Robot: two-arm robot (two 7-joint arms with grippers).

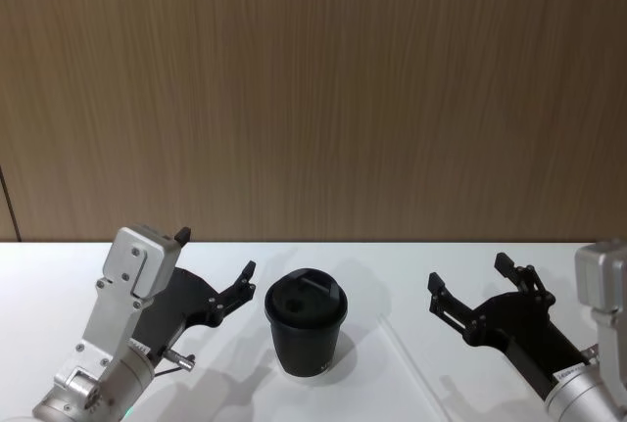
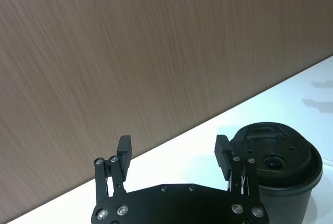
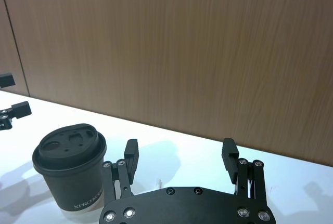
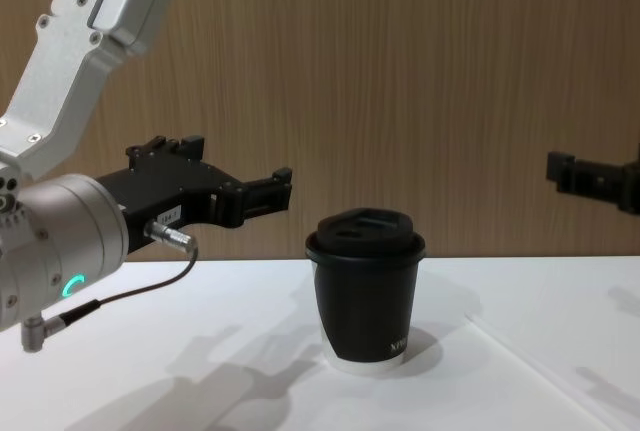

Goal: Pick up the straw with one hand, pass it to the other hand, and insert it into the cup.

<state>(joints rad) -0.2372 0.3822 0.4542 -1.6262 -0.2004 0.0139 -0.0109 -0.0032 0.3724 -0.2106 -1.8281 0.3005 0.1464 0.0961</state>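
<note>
- The cup (image 1: 306, 322) is set upright on the white table (image 1: 59, 275) — room is left on either side.
- The left gripper (image 1: 216, 253) and right gripper (image 1: 469, 273) are held spread and empty, flanking it.

Black paper cup (image 1: 307, 329) w/ domed black lid, white base rim, stood upright on counter (image 1: 59, 275), btwn L gripper (image 1: 216, 252) and R gripper (image 1: 468, 273); both w/ fingers spread, empty, clear of cup.
</note>
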